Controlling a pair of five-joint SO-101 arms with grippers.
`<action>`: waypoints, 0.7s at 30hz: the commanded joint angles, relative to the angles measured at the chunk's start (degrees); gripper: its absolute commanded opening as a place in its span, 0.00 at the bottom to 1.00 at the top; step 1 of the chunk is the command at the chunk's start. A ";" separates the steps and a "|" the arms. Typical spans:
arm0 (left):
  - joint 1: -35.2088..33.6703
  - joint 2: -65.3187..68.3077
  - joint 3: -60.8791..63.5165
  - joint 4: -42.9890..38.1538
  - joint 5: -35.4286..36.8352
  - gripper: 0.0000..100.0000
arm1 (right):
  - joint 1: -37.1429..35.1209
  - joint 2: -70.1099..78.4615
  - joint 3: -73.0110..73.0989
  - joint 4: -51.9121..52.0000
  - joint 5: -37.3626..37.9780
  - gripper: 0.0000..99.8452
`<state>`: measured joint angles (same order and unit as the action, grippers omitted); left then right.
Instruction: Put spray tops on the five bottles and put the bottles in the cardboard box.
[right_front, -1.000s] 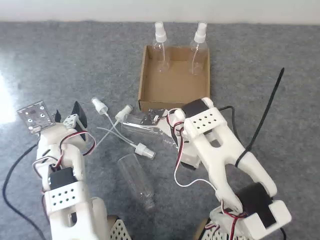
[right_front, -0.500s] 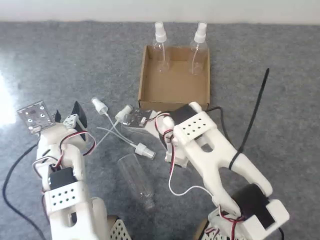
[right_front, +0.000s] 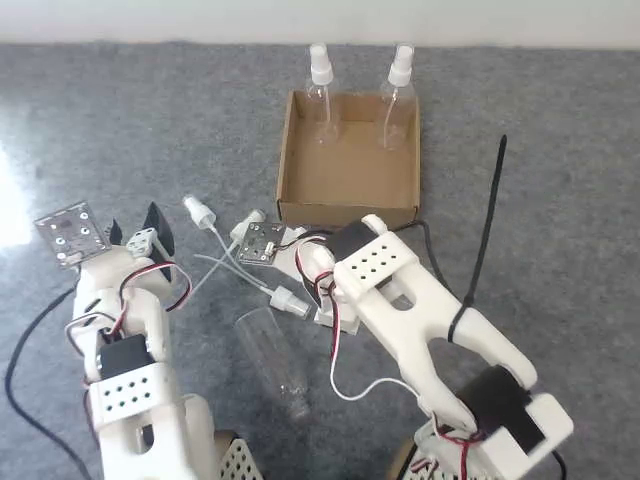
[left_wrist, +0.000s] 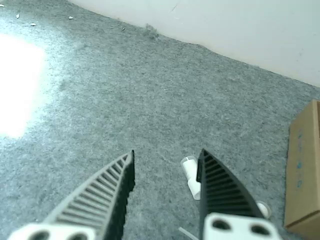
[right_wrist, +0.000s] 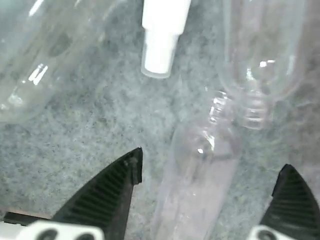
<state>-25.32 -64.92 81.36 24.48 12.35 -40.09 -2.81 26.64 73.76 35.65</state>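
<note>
Two capped bottles stand in the box, at its far wall. The bare bottles and loose tops lie before the box, uncapped and unpacked. Right fingers are spread astride one bare bottle. Left fingers are spread and empty, beside a top.

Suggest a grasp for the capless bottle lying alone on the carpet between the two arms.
Take the bottle mid-body from above, closing across its long axis. It lies on its side, neck pointing away from the cardboard box, so the straight wall likely gives the steadiest hold.
</note>
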 joint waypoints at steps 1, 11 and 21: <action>-0.09 -1.49 -0.75 -1.67 -0.18 0.19 | -0.22 2.77 -0.79 -2.77 -0.53 0.37; -0.09 -1.49 -0.75 -1.67 -0.26 0.19 | 1.27 5.76 -2.90 -2.42 -0.70 0.35; -0.09 -1.49 -0.66 -1.67 -0.26 0.19 | 1.80 5.76 -2.81 -3.30 -0.70 0.27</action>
<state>-25.32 -64.92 81.36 24.48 12.35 -39.21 3.60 26.64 70.86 35.56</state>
